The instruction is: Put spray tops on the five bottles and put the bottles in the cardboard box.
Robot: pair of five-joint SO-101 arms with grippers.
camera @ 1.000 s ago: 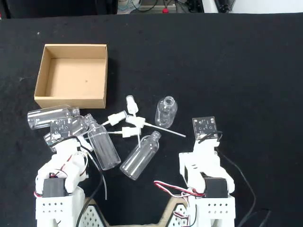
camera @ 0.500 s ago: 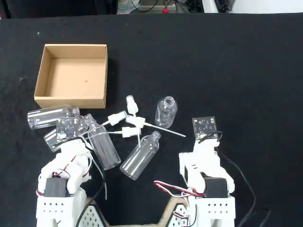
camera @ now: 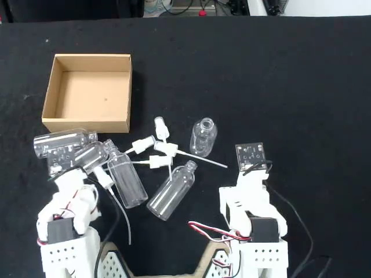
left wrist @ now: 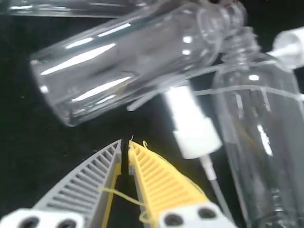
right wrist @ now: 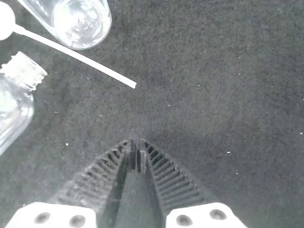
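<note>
— What are the bottles (camera: 172, 192) made of?
— Clear plastic, smooth and glossy, with bright glints. The spray tops (camera: 156, 161) are smooth white plastic.
— And the cardboard box (camera: 87, 125)?
— Plain card, matt. The table (camera: 278, 87) wears a matt cloth, faintly grainy. The left gripper (left wrist: 124, 147) and right gripper (right wrist: 137, 145) are ribbed, dull plastic.

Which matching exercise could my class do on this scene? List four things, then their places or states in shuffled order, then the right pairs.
Things
1. cardboard box
2. left gripper
3. right gripper
4. spray tops

Places or states
A. shut, above bare table
B. empty, open side up
C. lying loose, fitted to nothing
D. shut, close to lying bottles

Pairs: 1-B, 2-D, 3-A, 4-C
</note>
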